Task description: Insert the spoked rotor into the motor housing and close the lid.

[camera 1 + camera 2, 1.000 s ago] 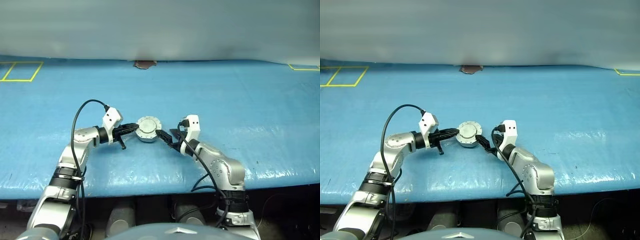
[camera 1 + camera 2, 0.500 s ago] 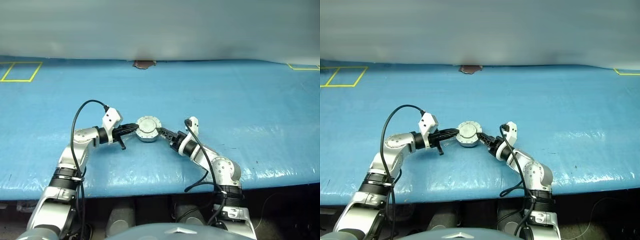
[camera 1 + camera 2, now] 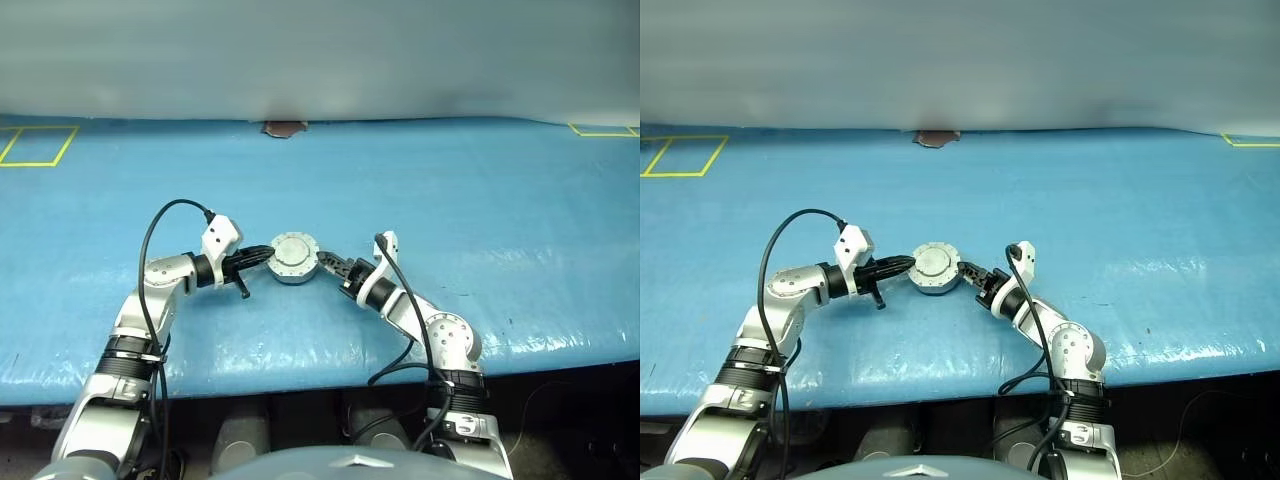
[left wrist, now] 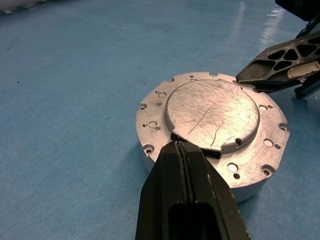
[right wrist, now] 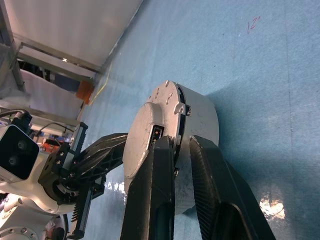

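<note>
- On the left we see the left gripper (image 3: pixel 262 256), its 2 black fingers (image 4: pixel 187 186) pressed together with nothing between them, tips resting on the top of the lid (image 4: pixel 212 110) at a small notch in the raised disc.
- In the middle, the motor housing (image 3: pixel 293 259) sits on the blue table (image 3: pixel 480 200) with the lid lying flat on top (a scratched silver disc, holes dotting the flange around it).
- On the right, the right gripper (image 3: pixel 329 265) meets the housing's side; its 2 fingers (image 5: pixel 157 190) stand slightly apart, astride the rim, and we cannot tell whether they clamp it.
</note>
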